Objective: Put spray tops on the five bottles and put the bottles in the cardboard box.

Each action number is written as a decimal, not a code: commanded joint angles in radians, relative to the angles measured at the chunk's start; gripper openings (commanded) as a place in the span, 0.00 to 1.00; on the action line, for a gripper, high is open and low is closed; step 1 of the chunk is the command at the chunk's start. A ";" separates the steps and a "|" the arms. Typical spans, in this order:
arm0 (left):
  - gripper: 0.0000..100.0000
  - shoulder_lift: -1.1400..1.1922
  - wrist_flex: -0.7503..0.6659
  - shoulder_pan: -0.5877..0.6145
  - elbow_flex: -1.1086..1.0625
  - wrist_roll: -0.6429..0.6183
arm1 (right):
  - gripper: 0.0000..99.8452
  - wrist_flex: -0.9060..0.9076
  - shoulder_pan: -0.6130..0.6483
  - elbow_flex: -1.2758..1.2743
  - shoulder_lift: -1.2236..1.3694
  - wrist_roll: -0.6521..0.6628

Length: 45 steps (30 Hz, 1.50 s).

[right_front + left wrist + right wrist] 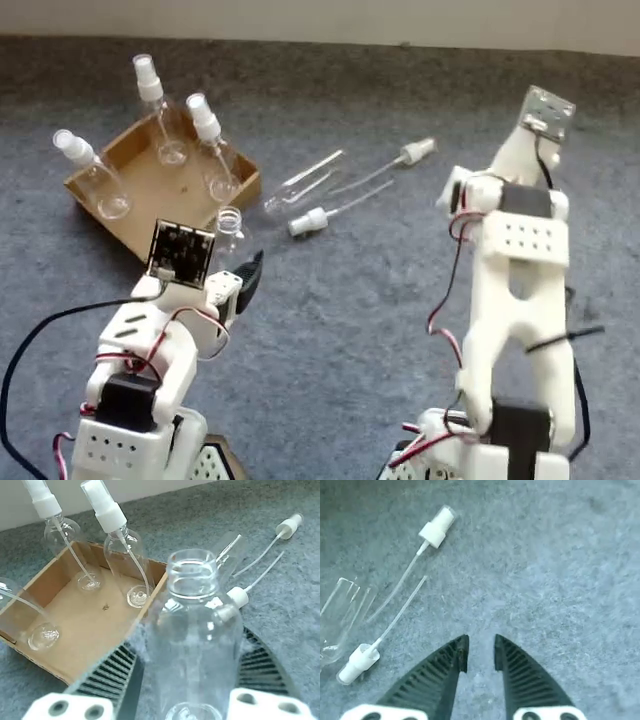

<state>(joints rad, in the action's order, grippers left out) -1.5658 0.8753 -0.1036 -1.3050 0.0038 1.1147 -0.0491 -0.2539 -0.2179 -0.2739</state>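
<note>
My left gripper [192,655] is shut on a clear bottle [192,625] with an open neck and no top, held upright just beside the cardboard box [120,225]. Three bottles with white spray tops stand in the box [80,630]; one of them [213,150] is nearest the held bottle [229,222]. Another topless bottle [300,180] lies on the carpet. Two loose spray tops [418,152] [308,222] lie near it. My right gripper [480,647] hangs slightly open over bare carpet, apart from the nearer spray top [357,662] and the farther one [437,527].
Grey carpet covers the table. The right arm's white body [520,300] rises tall on the right side. Cables trail from the left arm's base [130,400] at the front edge.
</note>
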 commanded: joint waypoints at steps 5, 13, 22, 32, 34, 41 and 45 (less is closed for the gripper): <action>0.16 -0.157 -0.026 0.012 -0.059 -0.011 | 0.19 0.081 0.081 0.394 0.289 -0.161; 0.16 -0.243 -0.026 0.007 -0.117 -0.011 | 0.19 0.070 0.122 0.792 0.645 -0.356; 0.16 -0.252 -0.028 0.007 -0.120 -0.011 | 0.19 0.071 0.127 1.339 1.070 -0.470; 0.16 -0.252 -0.028 0.007 -0.120 -0.011 | 0.28 0.081 0.128 1.745 1.339 -0.413; 0.16 -0.252 -0.028 0.007 -0.120 -0.011 | 0.32 0.096 0.127 1.744 1.351 -0.407; 0.16 -0.252 -0.028 0.007 -0.120 -0.009 | 0.32 0.191 0.139 1.745 1.357 -0.407; 0.16 -0.252 -0.028 0.007 -0.122 -0.008 | 0.32 0.208 0.140 1.728 1.383 -0.407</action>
<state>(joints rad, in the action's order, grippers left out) -1.8006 0.8753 -0.1036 -1.4308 0.0038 1.3126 0.0783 1.4308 1.1722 -0.6943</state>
